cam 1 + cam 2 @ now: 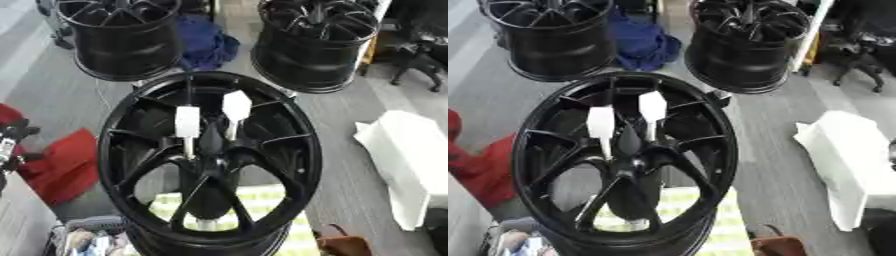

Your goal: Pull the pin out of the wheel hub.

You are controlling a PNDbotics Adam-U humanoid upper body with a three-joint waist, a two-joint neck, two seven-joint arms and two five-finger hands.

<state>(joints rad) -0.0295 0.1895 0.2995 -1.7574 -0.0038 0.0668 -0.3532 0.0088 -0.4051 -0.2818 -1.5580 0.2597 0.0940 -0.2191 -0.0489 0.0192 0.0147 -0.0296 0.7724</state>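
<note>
The right robot hand shows in neither view, so its state and which arm is nearer cannot be told. Two white-headed pins (187,121) (236,106) stand in the black wheel hub (210,160), long axes pointing up toward the camera, so a pull should follow that line.

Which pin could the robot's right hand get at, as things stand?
Probably either. Both white pins stand up from the hub of the near wheel with nothing over them. The right hand is not in view, so its reach is unproven.
</note>
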